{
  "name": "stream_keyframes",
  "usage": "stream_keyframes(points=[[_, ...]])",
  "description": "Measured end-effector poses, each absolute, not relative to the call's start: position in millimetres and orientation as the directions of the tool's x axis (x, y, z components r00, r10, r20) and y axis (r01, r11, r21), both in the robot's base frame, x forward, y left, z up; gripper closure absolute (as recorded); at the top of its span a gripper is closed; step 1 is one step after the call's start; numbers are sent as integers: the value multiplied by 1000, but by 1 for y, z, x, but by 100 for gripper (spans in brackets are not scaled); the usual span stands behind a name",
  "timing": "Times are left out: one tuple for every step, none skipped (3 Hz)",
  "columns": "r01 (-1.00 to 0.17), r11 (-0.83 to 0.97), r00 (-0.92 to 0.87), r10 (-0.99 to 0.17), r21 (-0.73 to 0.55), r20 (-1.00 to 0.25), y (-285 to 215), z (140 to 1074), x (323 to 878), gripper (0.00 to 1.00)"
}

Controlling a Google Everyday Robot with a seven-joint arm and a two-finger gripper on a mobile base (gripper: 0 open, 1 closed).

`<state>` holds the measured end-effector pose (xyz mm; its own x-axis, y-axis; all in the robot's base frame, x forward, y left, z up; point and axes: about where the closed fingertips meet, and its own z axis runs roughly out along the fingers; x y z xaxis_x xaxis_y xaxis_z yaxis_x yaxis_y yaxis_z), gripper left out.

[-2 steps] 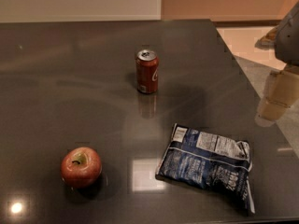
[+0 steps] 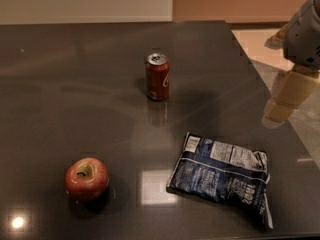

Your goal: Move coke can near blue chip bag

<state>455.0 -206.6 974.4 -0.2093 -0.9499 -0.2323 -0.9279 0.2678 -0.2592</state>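
The coke can [image 2: 157, 77] stands upright on the dark table [image 2: 75, 84], a little past its middle. It is red with white script and a silver top. The blue chip bag [image 2: 222, 176] lies flat at the front right, dark blue with white label panels. It lies well apart from the can, nearer to me and to the right. My gripper [image 2: 278, 114] hangs at the right edge of the camera view, above the table's right side. It is well right of the can, beyond the bag, and touches neither.
A red apple [image 2: 86, 179] sits at the front left of the table. The table's right edge runs diagonally past the gripper, with light floor [image 2: 260, 46] beyond it. A wall stands behind the table's far edge.
The gripper has shifted slightly to the left, over the table's right side. The can, the bag and the apple have not moved.
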Motion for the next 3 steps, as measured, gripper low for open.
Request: stream_keyframes(points=[[-924, 279, -199, -935, -262, -294, -190, 969, 485, 0], [-923, 292, -188, -909, -249, -371, -170, 959, 518, 0], [-929, 294, -165, -873, -226, -460, -139, 948, 549, 0]])
